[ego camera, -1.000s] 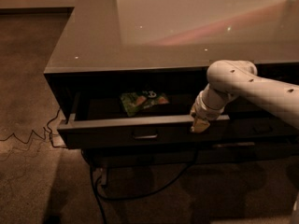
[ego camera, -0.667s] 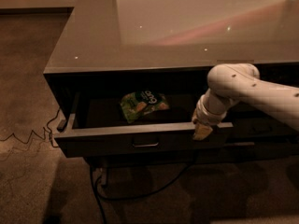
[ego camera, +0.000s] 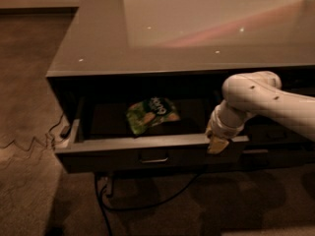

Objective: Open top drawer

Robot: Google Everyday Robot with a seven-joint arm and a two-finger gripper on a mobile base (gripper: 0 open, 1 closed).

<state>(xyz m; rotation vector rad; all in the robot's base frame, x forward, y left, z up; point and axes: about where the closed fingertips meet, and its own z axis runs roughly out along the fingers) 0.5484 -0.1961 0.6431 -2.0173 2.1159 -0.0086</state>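
Observation:
The top drawer (ego camera: 118,156) is a wide dark grey drawer under the glossy counter top, pulled well out toward me. Its front carries a small centred metal pull handle (ego camera: 153,159). A green snack bag (ego camera: 151,114) lies on the drawer's floor. My gripper (ego camera: 216,142) comes in from the right on a white arm (ego camera: 266,100). It sits at the right end of the drawer front's top edge, hooked over it.
The counter top (ego camera: 197,28) overhangs the drawer. A black cable (ego camera: 147,200) trails on the carpet below the drawer, and a thin cord (ego camera: 29,144) zigzags at the left. More dark drawer fronts (ego camera: 275,132) sit behind the arm at the right.
The drawer has slid further out toward me, showing more of the snack bag and floor. My gripper moved with the drawer front, toward me.

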